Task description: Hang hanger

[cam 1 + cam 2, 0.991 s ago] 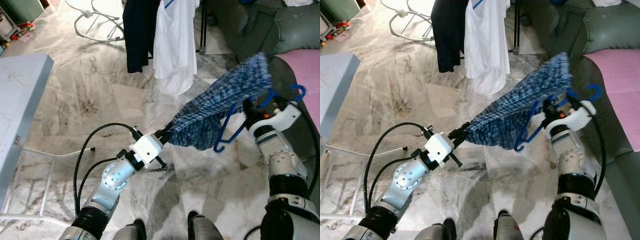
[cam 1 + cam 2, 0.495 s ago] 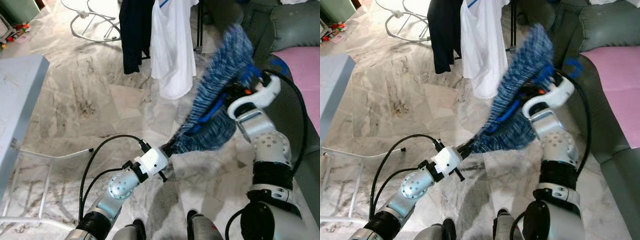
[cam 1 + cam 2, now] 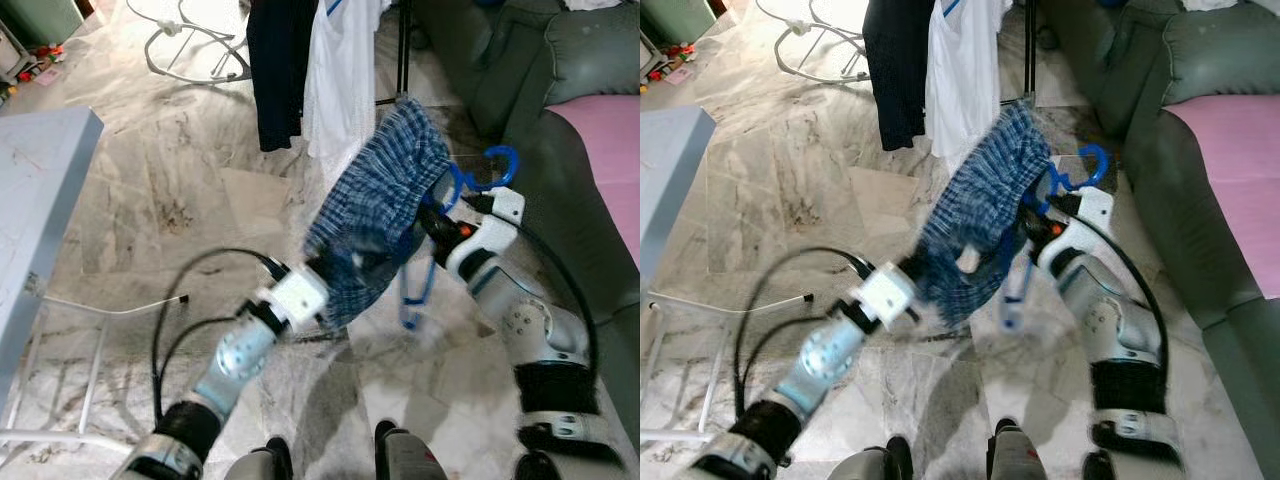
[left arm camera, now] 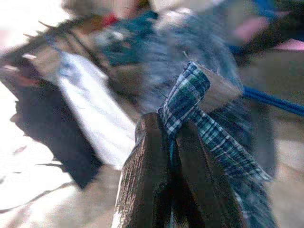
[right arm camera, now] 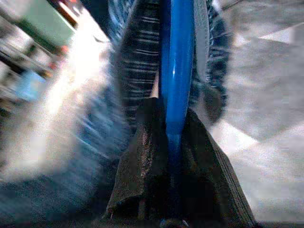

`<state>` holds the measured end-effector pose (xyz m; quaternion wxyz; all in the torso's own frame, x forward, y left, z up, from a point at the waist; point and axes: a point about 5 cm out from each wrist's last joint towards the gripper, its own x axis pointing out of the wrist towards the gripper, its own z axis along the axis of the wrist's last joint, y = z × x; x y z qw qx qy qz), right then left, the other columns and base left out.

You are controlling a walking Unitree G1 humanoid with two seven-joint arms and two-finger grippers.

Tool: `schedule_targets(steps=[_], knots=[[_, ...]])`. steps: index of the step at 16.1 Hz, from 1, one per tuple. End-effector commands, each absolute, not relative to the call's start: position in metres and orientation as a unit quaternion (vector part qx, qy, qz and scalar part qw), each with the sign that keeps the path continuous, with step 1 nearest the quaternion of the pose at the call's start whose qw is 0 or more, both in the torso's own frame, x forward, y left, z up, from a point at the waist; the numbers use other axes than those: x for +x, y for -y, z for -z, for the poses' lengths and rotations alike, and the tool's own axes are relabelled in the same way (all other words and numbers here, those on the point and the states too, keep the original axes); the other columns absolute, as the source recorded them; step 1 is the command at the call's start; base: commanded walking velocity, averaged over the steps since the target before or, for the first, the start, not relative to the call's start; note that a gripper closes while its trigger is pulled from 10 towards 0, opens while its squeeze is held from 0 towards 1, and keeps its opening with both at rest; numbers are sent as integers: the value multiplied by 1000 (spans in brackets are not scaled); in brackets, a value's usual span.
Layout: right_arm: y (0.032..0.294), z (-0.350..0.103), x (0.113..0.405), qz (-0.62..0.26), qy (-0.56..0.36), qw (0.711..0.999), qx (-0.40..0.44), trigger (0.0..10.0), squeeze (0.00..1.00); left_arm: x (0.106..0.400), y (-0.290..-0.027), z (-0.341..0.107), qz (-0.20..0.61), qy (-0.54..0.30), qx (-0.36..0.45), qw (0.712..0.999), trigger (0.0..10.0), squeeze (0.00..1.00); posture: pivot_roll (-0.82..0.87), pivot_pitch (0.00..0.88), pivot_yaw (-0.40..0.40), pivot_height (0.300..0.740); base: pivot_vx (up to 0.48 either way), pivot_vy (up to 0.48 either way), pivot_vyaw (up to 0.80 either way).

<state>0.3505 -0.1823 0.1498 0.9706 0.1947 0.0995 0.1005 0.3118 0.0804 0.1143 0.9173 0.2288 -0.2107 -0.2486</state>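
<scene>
- The right gripper (image 5: 175, 137) has its jaws clamped on the blue hanger (image 3: 470, 180); the wrist view shows the plastic bar pinched between the two black fingers. Holding the bar directly keeps the hook free and pointing up for hanging.
- The left gripper (image 4: 172, 137) has its jaws pressed together on a bunched edge of the checked cloth (image 3: 375, 215). This grip appears intended to keep the fabric spread while the hanger is put into it.
- The hanger with the cloth is held in the air between the two arms, above the marble floor (image 3: 180, 190), in front of the robot and not yet hooked on anything.
- A dark garment (image 3: 280, 60) and a white garment (image 3: 335, 70) hang on a rack just beyond the cloth; this is the likely destination.
- A grey sofa (image 3: 570, 70) stands to the right, near the right arm.
- Judgement: the cloth is still being put onto the hanger; the hanger's free end must next go into the cloth.
</scene>
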Motion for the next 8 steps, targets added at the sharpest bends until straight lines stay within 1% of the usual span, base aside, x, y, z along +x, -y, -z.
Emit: schedule_targets(steps=[1, 2, 4, 6, 8], knots=[[181, -137, 347, -101, -120, 970, 185, 10000, 0, 314, -85, -123, 231, 229, 232, 916, 10000, 0, -253, 243, 89, 740, 0, 0, 0], [185, -133, 347, -89, -125, 970, 186, 10000, 0, 315, -81, -133, 232, 255, 227, 911, 10000, 0, -254, 244, 91, 740, 0, 0, 0], [194, -134, 351, -52, -111, 974, 192, 10000, 0, 311, -70, -142, 265, 278, 208, 900, 10000, 0, -254, 244, 93, 740, 0, 0, 0], [213, -149, 359, 9, -57, 968, 242, 10000, 0, 298, -59, -126, 334, 246, 193, 890, 10000, 0, -254, 244, 93, 740, 0, 0, 0], [220, -157, 365, 21, -34, 965, 260, 10000, 0, 286, -58, -107, 368, 212, 189, 885, 10000, 0, -257, 246, 93, 740, 0, 0, 0]])
